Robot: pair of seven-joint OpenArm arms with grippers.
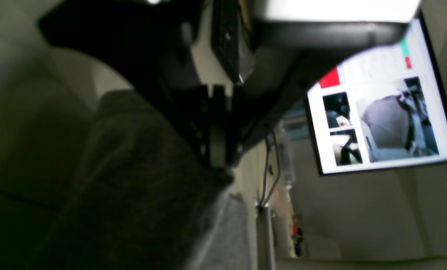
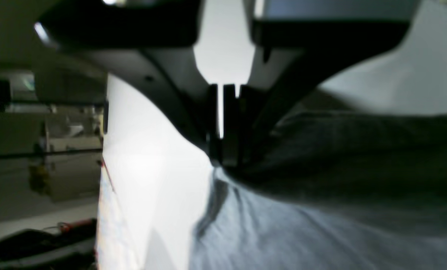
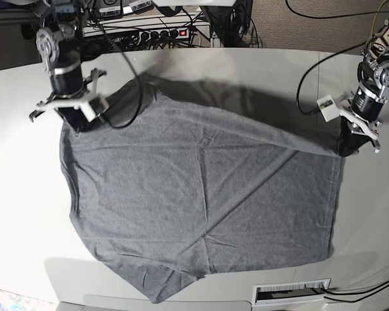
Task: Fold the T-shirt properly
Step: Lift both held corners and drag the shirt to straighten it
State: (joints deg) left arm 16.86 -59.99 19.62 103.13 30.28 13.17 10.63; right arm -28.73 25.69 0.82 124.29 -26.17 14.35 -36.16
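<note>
The grey T-shirt [image 3: 201, 194] lies spread on the white table [image 3: 376, 227], with creases running across it. In the base view my right gripper [image 3: 76, 122] is at the shirt's upper left corner, shut on the cloth. My left gripper [image 3: 347, 148] is at the shirt's upper right corner, shut on its edge and holding it well above the table, so a raised fold runs toward the middle. Up close, the left gripper [image 1: 216, 157] pinches dark fabric of the T-shirt [image 1: 133, 187]. The right gripper [image 2: 223, 157] likewise bites the T-shirt [image 2: 321, 195].
A power strip [image 3: 157, 32] and cables lie beyond the table's far edge. A black cable with a white tag [image 3: 325, 105] runs to the left arm. A white slotted strip [image 3: 292, 291] sits at the near edge. A lit monitor [image 1: 381, 112] shows in the left wrist view.
</note>
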